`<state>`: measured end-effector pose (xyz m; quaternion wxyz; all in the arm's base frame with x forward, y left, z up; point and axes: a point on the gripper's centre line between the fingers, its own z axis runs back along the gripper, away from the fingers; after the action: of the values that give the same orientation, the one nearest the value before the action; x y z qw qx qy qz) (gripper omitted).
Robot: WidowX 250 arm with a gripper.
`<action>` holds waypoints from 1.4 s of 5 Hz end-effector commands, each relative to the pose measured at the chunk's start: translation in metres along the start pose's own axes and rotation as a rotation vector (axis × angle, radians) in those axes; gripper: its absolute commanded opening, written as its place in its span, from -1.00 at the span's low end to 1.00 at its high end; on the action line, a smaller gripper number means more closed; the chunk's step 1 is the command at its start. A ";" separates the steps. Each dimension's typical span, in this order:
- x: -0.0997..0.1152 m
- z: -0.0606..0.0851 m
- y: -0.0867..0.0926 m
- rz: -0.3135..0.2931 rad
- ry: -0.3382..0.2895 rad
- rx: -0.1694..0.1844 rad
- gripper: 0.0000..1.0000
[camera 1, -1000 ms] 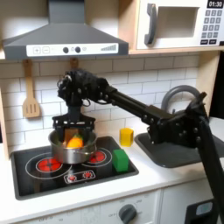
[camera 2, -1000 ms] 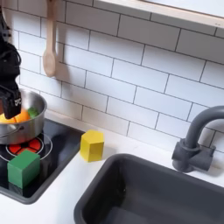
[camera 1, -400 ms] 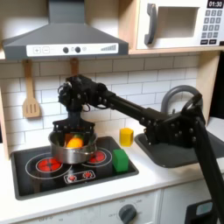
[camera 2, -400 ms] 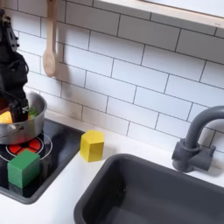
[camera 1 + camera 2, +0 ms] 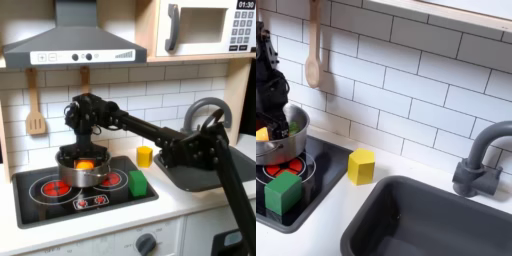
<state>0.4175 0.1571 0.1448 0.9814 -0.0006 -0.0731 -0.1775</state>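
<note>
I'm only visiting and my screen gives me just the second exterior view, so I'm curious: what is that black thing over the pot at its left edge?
Observer: That is the gripper at the end of a long black arm. In the first exterior view the arm stretches from beside the sink across to the pot.
Operator: What is above the stove?
Observer: In the first exterior view a grey range hood hangs over the stove.
Operator: Anything else up there?
Observer: A microwave sits at the first exterior view's upper right.
</note>
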 end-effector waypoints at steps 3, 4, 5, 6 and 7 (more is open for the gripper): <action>-0.005 -0.002 -0.002 0.000 0.006 -0.003 -1.00; -0.004 0.009 -0.005 -0.006 0.000 0.000 -1.00; -0.005 0.014 -0.006 -0.005 0.007 -0.017 -1.00; -0.005 0.021 -0.006 -0.016 0.013 -0.015 -1.00; -0.005 0.029 -0.007 -0.020 0.009 -0.016 -1.00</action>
<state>0.4061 0.1520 0.1799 0.9792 -0.0021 -0.0754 -0.1884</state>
